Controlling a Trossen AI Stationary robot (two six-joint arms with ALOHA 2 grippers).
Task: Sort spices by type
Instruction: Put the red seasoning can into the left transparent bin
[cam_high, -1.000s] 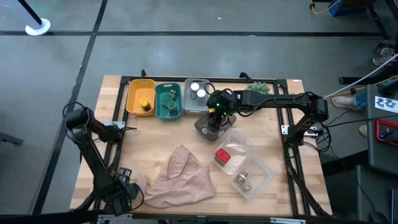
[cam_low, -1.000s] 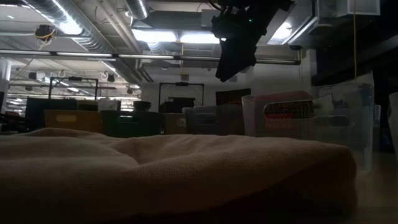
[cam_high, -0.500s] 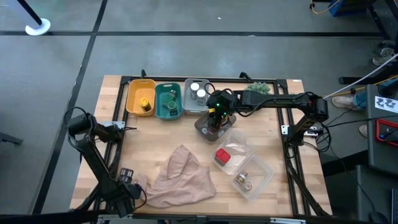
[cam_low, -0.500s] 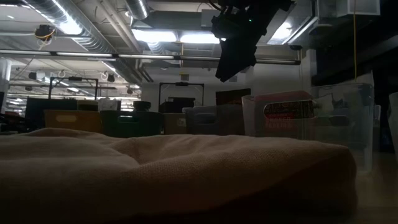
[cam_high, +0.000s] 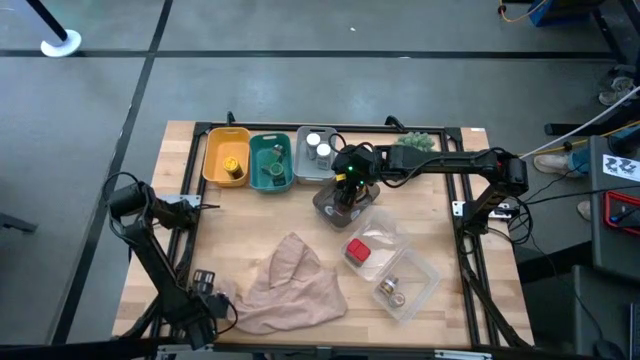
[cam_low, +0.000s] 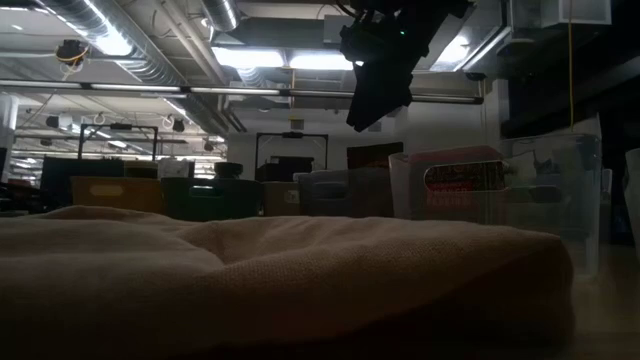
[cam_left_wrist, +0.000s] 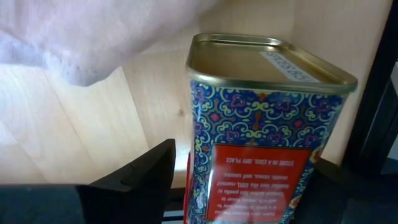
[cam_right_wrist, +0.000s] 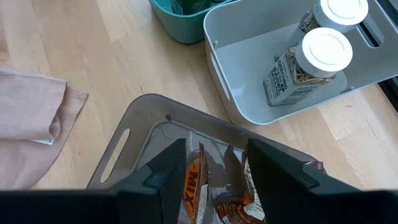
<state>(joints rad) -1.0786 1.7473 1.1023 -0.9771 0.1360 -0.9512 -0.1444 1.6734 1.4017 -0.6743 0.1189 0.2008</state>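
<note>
My left gripper (cam_high: 203, 288) is near the table's near-left corner, beside the beige cloth (cam_high: 290, 285). It is part open at a blue patterned spice tin (cam_left_wrist: 261, 124) with a red label and a gold end. My right gripper (cam_high: 347, 190) hangs open, high above the grey bin (cam_right_wrist: 143, 118). That bin holds orange-brown sachets (cam_right_wrist: 198, 180). A yellow jar (cam_high: 233, 167) stands in the yellow bin, green boxes (cam_high: 275, 170) in the teal bin, and two capped jars (cam_right_wrist: 323, 53) in the white bin. A red packet (cam_high: 358, 250) lies in a clear tray. My left gripper has the tin between its two fingers, across the patterned side walls. One finger (cam_left_wrist: 149, 171) is at the tin's side (cam_left_wrist: 196, 165); the other is lost in shadow. The gold end points toward the wrist. Whether the tin rests on the table, I cannot tell.
Three bins stand in a row along the far edge. The green spiky ball (cam_high: 420, 142) sits to their right. A second clear tray (cam_high: 405, 290) holds a small jar. Black frame rails run along the table's sides. Bare wood lies between the bins and the cloth.
The left arm's elbow has dropped toward the near edge, and its gripper has shifted slightly beside the cloth. The right arm has kept still above the grey bin.
</note>
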